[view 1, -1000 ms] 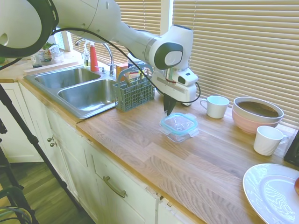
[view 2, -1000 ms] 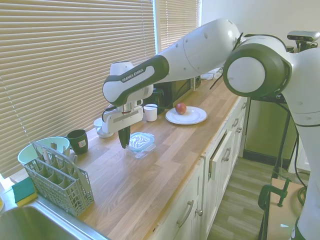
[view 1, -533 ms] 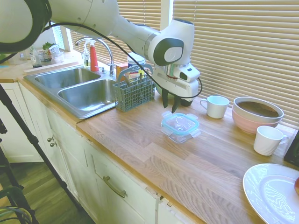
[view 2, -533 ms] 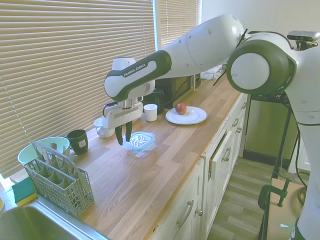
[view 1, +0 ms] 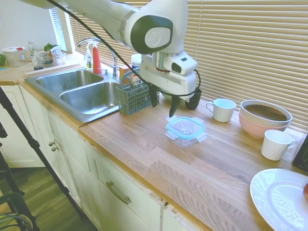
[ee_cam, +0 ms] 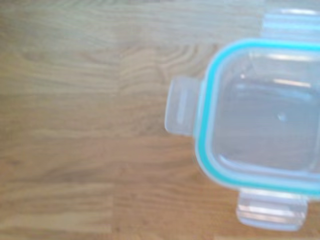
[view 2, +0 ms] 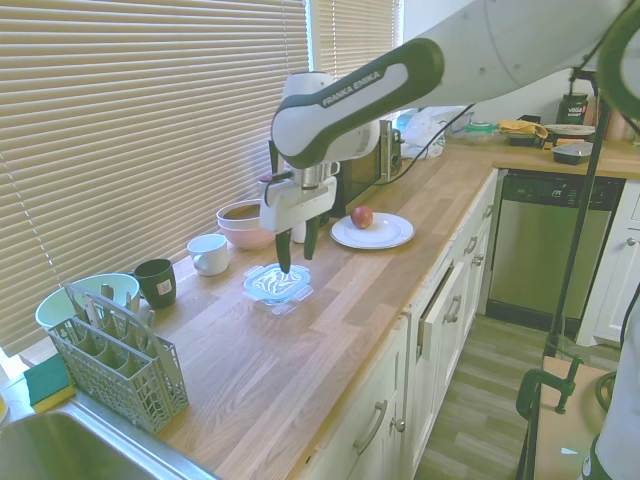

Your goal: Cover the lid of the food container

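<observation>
Lid (view 1: 185,127) is sitting on your food container (view 1: 186,137); gripper (view 1: 164,99) is hanging spread and empty above. Only your second exterior view is showing the apple (view 2: 362,216) on its plate (view 2: 386,236).

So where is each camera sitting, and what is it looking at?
First exterior view: by the cabinet fronts near the sink, looking along the counter; the arm and open tool show.
Second exterior view: the opposite end, looking back past the dish rack; the arm and tool show.
Wrist view: on the wrist, looking straight down; no robot parts show.
All share the lid on the food container.
</observation>
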Controlling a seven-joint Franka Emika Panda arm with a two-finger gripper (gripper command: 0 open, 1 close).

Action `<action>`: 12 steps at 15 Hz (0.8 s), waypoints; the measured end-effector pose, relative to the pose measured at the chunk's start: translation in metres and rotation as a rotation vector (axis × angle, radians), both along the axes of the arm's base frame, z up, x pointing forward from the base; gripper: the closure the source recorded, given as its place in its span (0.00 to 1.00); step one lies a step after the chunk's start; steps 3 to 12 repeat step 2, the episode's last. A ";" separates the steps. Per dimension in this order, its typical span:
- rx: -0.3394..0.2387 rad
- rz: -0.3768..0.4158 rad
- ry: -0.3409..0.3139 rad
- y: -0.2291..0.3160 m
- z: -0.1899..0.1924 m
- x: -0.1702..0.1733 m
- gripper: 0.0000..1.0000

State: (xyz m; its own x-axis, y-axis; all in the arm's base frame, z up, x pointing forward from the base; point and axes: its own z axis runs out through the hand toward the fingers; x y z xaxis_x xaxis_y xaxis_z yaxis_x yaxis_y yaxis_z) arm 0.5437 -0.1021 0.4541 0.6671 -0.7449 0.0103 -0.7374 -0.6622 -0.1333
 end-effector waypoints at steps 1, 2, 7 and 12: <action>-0.008 0.005 0.012 0.000 -0.008 -0.016 0.00; -0.015 0.010 0.021 0.001 -0.020 -0.031 0.00; -0.015 0.010 0.021 0.001 -0.020 -0.031 0.00; -0.015 0.010 0.021 0.001 -0.020 -0.031 0.00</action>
